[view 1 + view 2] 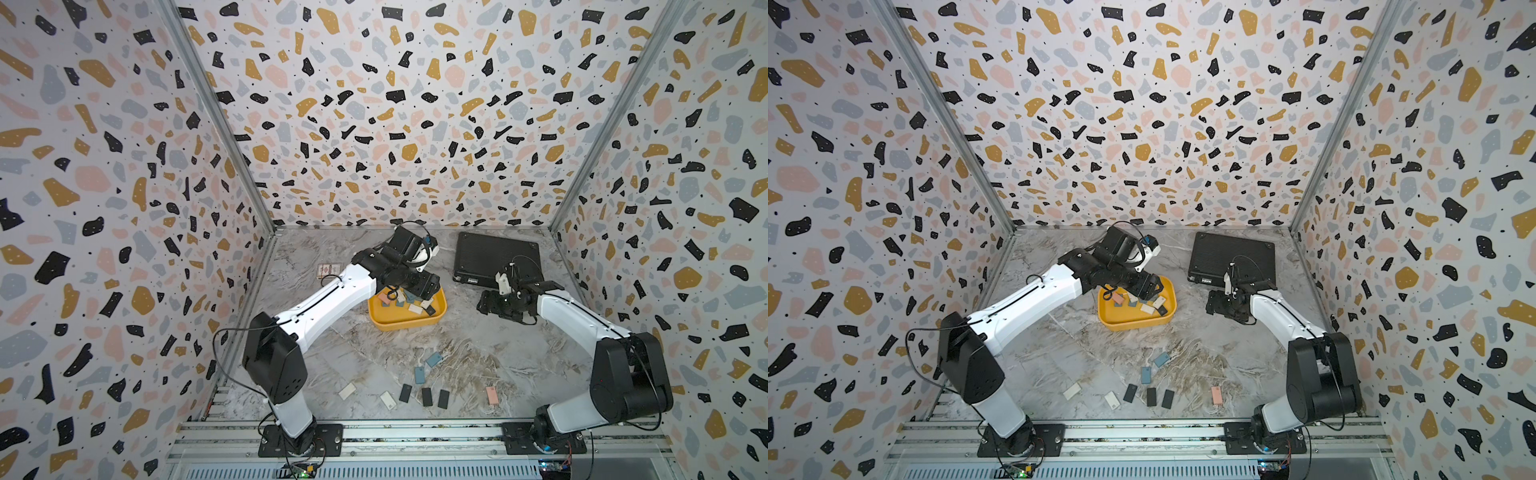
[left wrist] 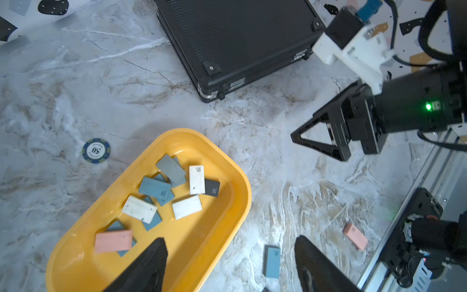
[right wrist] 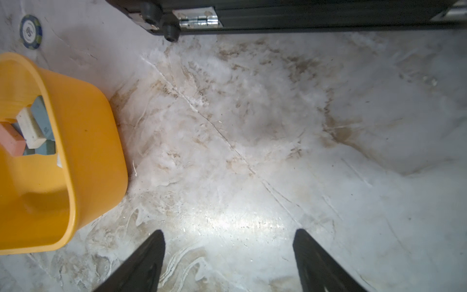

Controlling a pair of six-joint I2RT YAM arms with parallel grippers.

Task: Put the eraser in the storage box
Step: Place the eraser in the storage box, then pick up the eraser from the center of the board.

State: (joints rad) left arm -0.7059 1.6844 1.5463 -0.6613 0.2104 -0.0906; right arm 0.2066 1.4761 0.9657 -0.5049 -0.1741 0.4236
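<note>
The storage box (image 1: 405,323) is a shallow yellow tub in the middle of the table, seen in both top views. Several erasers lie in it: pink (image 2: 113,240), white (image 2: 187,206), blue (image 2: 154,189), grey and black. My left gripper (image 2: 230,240) hangs open and empty above the tub's rim (image 2: 233,217), one finger over the inside and the other over the table. More erasers lie on the table near the front, among them a blue one (image 1: 419,375) and a pink one (image 1: 492,395). My right gripper (image 3: 228,231) is open and empty, low over bare table to the right of the tub's wall (image 3: 88,151).
A flat black case (image 1: 496,257) lies at the back right, just behind the right gripper. A poker chip (image 2: 96,150) sits on the table behind the tub. A small card pack (image 1: 328,270) lies at the back left, partly under the left arm. A metal rail (image 1: 415,434) edges the front.
</note>
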